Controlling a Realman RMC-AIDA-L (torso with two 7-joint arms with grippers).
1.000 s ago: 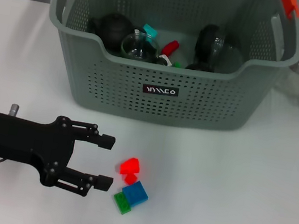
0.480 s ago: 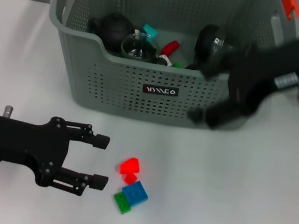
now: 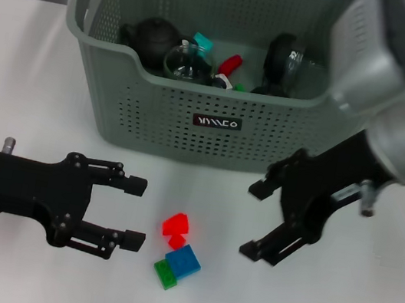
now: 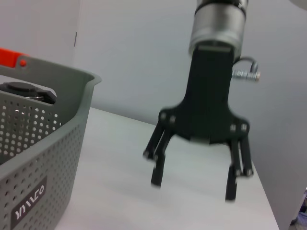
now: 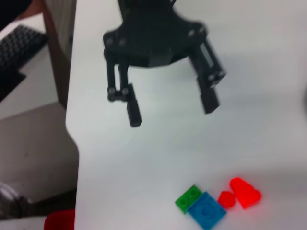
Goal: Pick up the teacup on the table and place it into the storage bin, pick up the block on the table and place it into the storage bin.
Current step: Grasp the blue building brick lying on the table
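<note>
Blocks lie on the white surface [image 3: 61,66] before the storage bin [image 3: 213,134]: two red blocks [image 3: 176,227], touching a blue block [image 3: 182,261] and a green block [image 3: 164,273]. Left claw [image 3: 134,212] hovers just left of them, spread wide and empty. Right claw [image 3: 256,219] hangs to their right, near the bin's front, also spread wide, holding nothing. Only the head view shows the bin's contents, a dark teapot [image 3: 151,38] and glass items among them. The right wrist view looks across the blocks to the left claw; the left wrist view catches the right claw beside the bin's wall.
</note>
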